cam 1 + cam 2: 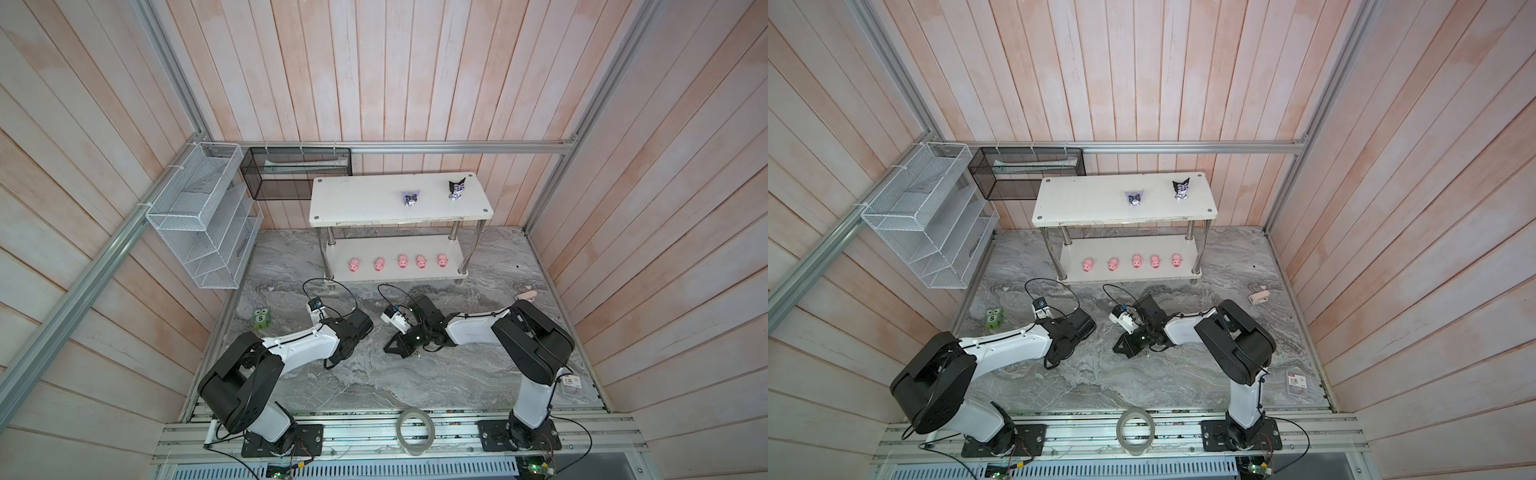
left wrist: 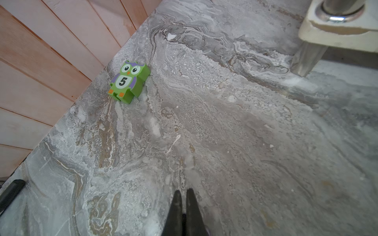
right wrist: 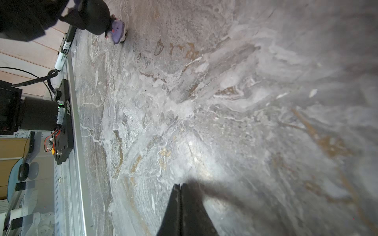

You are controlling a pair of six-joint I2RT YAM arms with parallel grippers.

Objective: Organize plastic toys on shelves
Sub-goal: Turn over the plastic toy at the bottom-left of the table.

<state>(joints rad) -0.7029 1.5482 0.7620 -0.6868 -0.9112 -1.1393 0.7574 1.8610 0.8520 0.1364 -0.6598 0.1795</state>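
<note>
L claw is hanging low over the table, jaws pressed together w/ just a sliver btwn them, nothing at the tips. R claw is also pressed together & empty, pointing near-left, nearly touching the table. Both are idling mid-table, prob because neither is carrying anything atm.

A loose figurine, purple, is lying on the table tight against a black part of the L arm. It's showing only in R wrist view, since that arm is hiding it in both top views. Can't tell if the L claw is touching it. Judging it as the last toy waiting for shelving.

Further out, the shelf is standing at the far side. The mid figurine and the right figurine are sitting on its top board, leaving the left part bare, so there's room for a third. Five pigs are lining up along the lower board, snouts facing near. Looks like sorting by kind, one tier each.

The owl toy is sitting by the left wall, well apart from the shelf, prob not part of the sort.
</note>
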